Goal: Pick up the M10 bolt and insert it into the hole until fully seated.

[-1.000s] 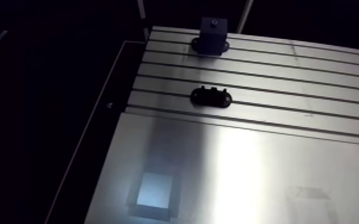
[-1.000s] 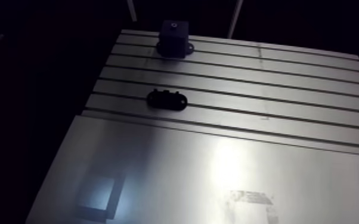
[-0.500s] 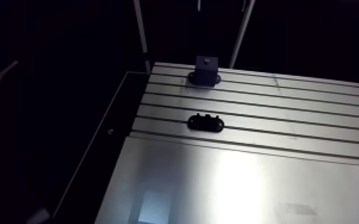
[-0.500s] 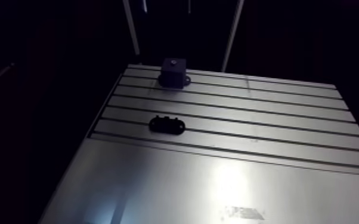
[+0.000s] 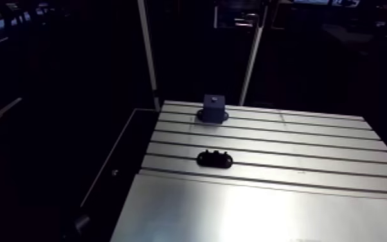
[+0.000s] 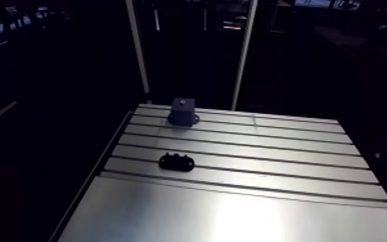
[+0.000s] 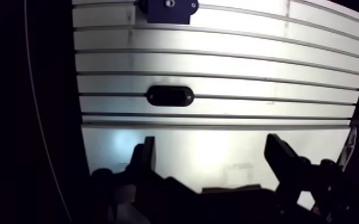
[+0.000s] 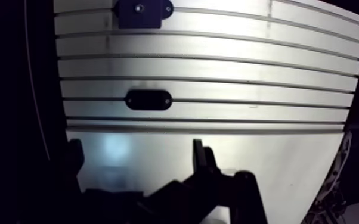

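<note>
A: While the gripper (image 7: 212, 156) is hanging over the smooth near part of the table (image 7: 229, 59), what are its fingers doing?

B: They are standing wide apart, as the wrist view is showing. One finger (image 7: 146, 154) is rising on one side, its partner is standing well across from it, and nothing is sitting between them. Only bare metal is shining in the gap.

A: And where is the bolt lying?

B: I am not managing to pick the bolt out as a thing of its own. A black oval holder (image 7: 170, 95) is lying flat on the slotted part of the table, ahead of the gripper and roughly in line with that first finger. In the arm view small bumps are showing along its top. The piece is too dark and too small for me to tell whether any of them is the bolt.

A: Is the hole showing?

B: Yes. A dark blue block (image 5: 213, 108) is standing upright near the far edge of the table, on a flat base that is spreading out to both sides. The hole (image 5: 215, 99) is showing as a small pale spot in the middle of its top face.

A: How are the block and the holder sitting relative to each other?

B: They are lying well apart, with several slots running between them. The block is sitting almost straight beyond the holder as seen from the gripper. The gripper is touching neither.
</note>
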Motion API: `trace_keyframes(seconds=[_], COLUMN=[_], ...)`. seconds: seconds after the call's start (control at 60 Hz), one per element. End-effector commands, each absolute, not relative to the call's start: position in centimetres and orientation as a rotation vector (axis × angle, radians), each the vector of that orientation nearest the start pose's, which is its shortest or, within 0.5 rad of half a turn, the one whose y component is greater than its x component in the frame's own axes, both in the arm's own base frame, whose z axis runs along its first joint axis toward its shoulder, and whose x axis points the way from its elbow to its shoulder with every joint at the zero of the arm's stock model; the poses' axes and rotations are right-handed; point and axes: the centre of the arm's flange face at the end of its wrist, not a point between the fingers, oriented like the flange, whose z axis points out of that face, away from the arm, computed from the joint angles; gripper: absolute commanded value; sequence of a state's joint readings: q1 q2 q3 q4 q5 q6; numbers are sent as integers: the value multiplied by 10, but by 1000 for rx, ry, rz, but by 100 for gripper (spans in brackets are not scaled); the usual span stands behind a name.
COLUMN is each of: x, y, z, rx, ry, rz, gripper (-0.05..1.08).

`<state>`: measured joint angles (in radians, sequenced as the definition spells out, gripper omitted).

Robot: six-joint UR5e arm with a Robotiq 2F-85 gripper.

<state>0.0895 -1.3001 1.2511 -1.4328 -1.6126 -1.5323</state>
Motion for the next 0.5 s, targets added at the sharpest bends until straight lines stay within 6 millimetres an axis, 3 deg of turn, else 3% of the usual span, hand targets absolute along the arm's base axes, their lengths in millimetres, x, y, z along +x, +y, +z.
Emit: trace_keyframes(seconds=[0.017,0.267,0.5], x=[-565,-559,-551], y=[-163,-138,-134], z=[493,487,492], rx=[-43,-35,-33], ry=[3064,3060,3065], rz=[82,80,79], gripper=[1,1,1])
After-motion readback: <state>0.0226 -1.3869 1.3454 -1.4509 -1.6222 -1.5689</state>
